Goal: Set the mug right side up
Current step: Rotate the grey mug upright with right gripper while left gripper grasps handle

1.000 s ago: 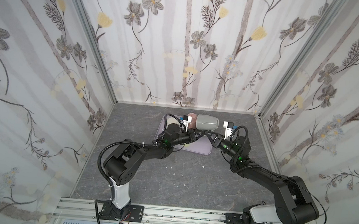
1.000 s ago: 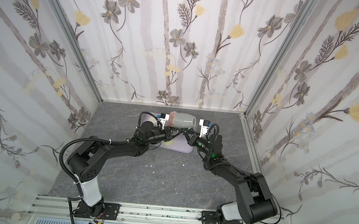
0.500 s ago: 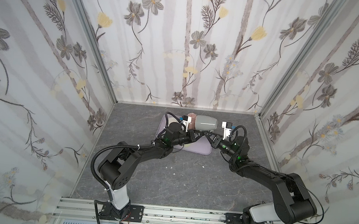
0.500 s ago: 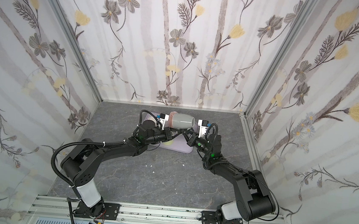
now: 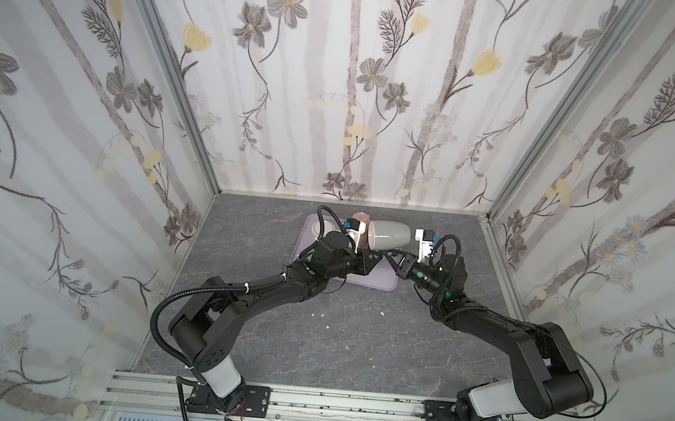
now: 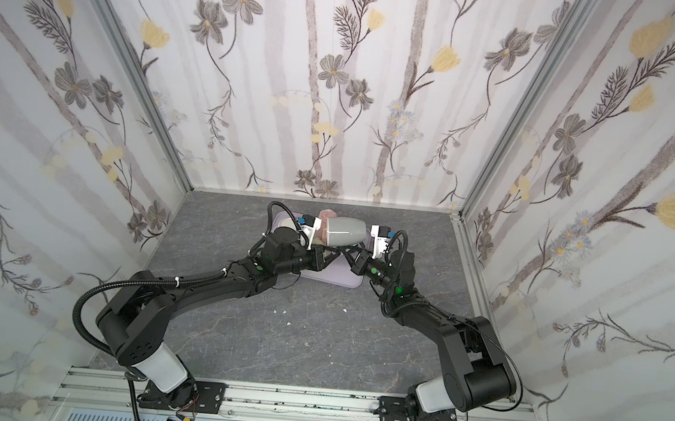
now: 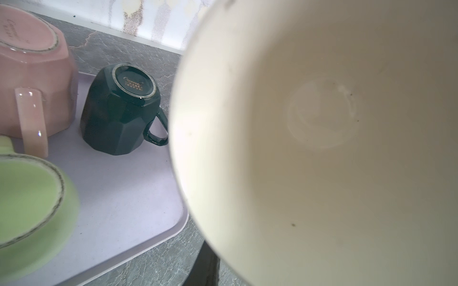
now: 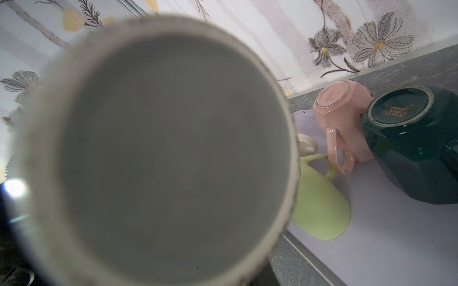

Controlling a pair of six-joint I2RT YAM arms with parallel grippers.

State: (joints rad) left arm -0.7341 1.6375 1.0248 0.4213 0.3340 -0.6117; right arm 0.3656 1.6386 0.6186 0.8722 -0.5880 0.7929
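Floral-papered walls (image 5: 337, 95), grey marbled bench (image 5: 357, 346), lilac tray (image 5: 383, 285) toward the back. The mug (image 5: 392, 234) is off the tray, in the air above it. It lies on its side with its mouth toward the left arm. Just under it the left gripper (image 5: 373, 258) and right gripper (image 5: 393, 261) meet. Right jaws closed; left jaws: cannot tell, the mug hides them. On the tray, bottoms up: pink mug (image 7: 32, 74), dark mug (image 7: 116, 116), lime mug (image 7: 29, 198).
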